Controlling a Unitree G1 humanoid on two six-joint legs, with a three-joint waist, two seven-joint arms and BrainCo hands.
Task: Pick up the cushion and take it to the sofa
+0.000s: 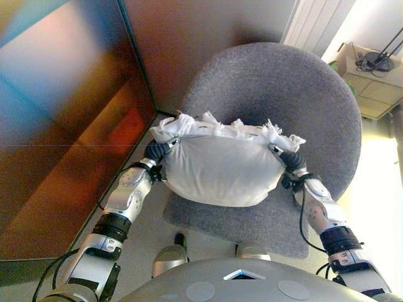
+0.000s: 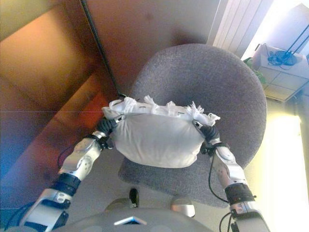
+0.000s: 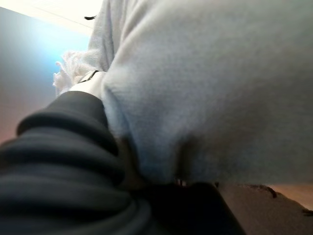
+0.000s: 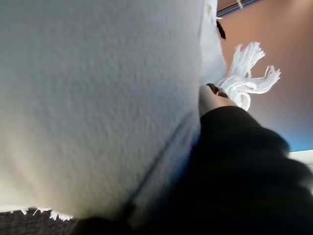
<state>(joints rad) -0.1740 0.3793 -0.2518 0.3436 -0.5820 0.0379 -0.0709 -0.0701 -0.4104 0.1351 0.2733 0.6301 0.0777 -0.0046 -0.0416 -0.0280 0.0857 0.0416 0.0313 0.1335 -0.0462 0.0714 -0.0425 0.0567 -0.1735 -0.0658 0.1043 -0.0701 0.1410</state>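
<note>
Nearest you, both arms reach forward and clamp the white cushion (image 1: 220,170) between them, one at each end. Your left robot hand (image 1: 157,153) presses into the cushion's left end and your right robot hand (image 1: 288,159) into its right end. The dark ribbed covers show against the fabric, and both hands are curled into the cloth.

The cushion sits between the two hands, over the seat of the grey armchair (image 1: 296,94), with its fringed edge (image 1: 208,126) on the far side. Its underside looks close to the seat, and from these views you cannot say whether it is clear of the seat or touching it.

Beyond the chair stands a brown wall, and no sofa is in sight.

The risk from here is the squeeze itself. The cushion is soft and will compress, so if your fingers loosen while you turn or walk, it could sag and slip out downward. Uneven pressure could let one end roll free.
</note>
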